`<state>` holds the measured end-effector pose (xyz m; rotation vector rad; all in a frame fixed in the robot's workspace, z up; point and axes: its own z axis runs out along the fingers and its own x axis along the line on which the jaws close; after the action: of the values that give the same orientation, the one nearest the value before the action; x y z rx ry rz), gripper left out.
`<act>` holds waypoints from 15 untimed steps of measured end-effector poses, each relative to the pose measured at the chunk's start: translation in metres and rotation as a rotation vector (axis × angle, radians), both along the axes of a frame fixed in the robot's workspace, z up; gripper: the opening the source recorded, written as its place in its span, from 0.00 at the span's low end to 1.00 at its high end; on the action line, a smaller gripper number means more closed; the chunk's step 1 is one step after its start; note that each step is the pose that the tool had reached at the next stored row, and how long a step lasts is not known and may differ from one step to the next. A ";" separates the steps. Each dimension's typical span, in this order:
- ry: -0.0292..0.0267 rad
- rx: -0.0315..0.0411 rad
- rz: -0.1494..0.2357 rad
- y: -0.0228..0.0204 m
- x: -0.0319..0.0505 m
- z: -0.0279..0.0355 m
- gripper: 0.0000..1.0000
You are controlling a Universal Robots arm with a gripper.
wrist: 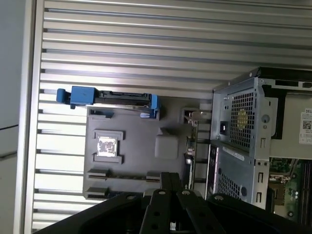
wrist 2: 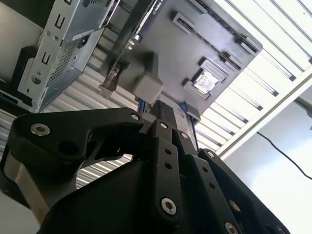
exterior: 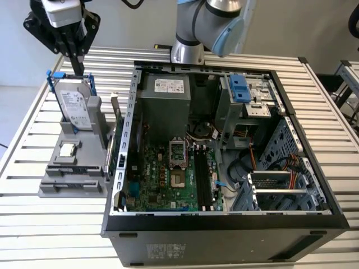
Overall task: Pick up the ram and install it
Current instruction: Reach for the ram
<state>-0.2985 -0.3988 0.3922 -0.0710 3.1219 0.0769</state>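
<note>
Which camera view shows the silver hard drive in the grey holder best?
The exterior view: the hard drive stands upright in the grey holder, its labelled face toward the camera. The first wrist view shows its thin edge and blue frame. In the second wrist view the gripper covers nearly all of it.

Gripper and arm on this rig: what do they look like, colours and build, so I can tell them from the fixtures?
The arm is silver-grey tubing with pale blue joint caps. The gripper is matt black, with linkage fingers built of flat bars and pinned with round silver screws, below a pale grey wrist block.
</note>
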 end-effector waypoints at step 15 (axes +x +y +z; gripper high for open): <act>0.0002 0.0000 -0.019 0.0000 -0.0289 -0.0012 0.00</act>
<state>-0.3274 -0.3988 0.3910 -0.0414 3.1222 0.0766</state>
